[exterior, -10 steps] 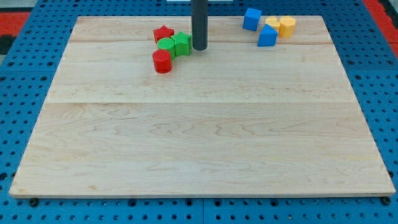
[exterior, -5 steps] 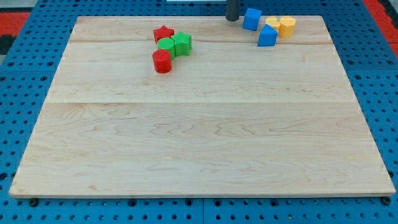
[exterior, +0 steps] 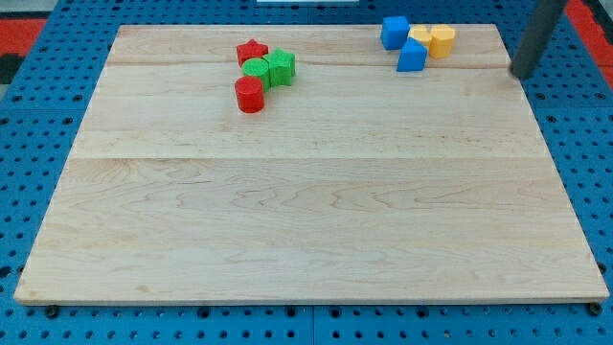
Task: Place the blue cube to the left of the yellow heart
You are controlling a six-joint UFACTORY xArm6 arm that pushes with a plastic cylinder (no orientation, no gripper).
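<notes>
- My tip (exterior: 523, 75) sits at the view's right edge of the wooden board (exterior: 306, 220), near the top-right corner, w/ the rod leaning up and to the right out of the view's top.
- No fingers or jaws on this rig, just a plain rod, so nothing to open, close or grip; tip touches no block.
- Blue cube (exterior: 394, 32) is at the view's top, right of centre, near the board's top edge.
- It sits just left of the yellow heart (exterior: 419, 38), looks to be touching or almost; can't tell for sure.
- Yellow block (exterior: 442, 40) is just right of the heart, touching it; shape approx a cube/hexagon, not clear.
- 2nd blue block (exterior: 412, 57), wedge-like, sits just below the heart, between cube and yellow block in left-right terms.
- Tip is well to the right of this blue/yellow cluster and a bit lower in the view, apart from all 4.
- 2nd cluster at the view's top left-centre: red star (exterior: 252, 51), green cylinder (exterior: 256, 70) just below it, green block (exterior: 281, 67) touching the cylinder's right, red cylinder (exterior: 249, 94) below, touching the green cylinder.
- That cluster is well apart from the tip.
- Board lies on a blue pegboard surface (exterior: 38, 192).
</notes>
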